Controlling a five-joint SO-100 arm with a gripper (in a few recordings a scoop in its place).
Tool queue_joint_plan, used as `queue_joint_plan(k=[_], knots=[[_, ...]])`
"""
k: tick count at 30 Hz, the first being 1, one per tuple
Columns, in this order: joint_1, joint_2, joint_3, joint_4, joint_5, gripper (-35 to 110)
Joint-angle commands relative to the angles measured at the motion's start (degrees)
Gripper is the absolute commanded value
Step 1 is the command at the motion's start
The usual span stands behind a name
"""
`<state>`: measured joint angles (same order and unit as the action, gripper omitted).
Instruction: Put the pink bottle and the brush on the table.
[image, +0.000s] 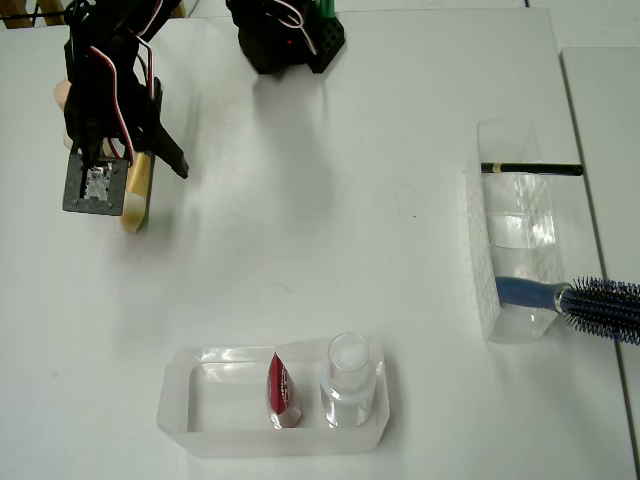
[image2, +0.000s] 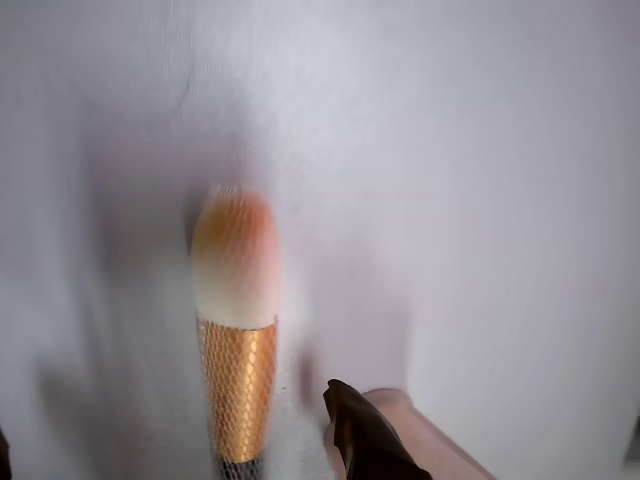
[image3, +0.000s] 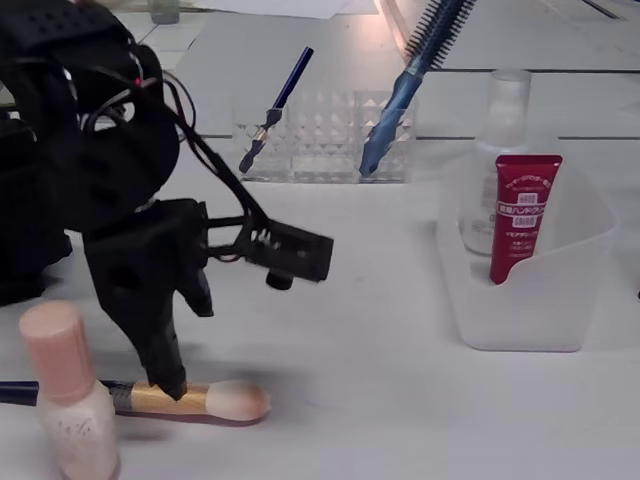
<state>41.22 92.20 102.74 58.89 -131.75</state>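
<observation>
Lying flat on the white table (image3: 400, 400), the brush (image3: 190, 400) shows a gold ferrule under fine netting and a fluffy cream tip flushed peach; in the wrist view the brush (image2: 238, 330) points up the picture. The gripper (image3: 165, 385) is down at the ferrule, one dark finger (image3: 160, 350) touching or nearly touching it, but the jaws are wide apart and do not have hold of the brush yet. The pink bottle (image3: 68, 405) stands upright on the table just beside the handle, pale peach with a narrower round cap.

A frosted plastic tray (image: 180, 410) holds a red tube (image: 280, 390) and a clear bottle (image: 347, 380) with a white top. A clear ridged organiser (image: 520, 240) carries a thin dark pencil (image: 530, 169) across one end and a blue-handled spiky hairbrush (image: 580, 300) at the other.
</observation>
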Motion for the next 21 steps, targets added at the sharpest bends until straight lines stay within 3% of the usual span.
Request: queue_joint_plan(k=[1, 6, 21], knots=[[0.4, 4.2, -2.3, 0.2, 0.4, 53], [-0.3, 5.9, -3.4, -0.1, 3.6, 58], [-16.7, 19.2, -1.8, 0.9, 59.6, 63]])
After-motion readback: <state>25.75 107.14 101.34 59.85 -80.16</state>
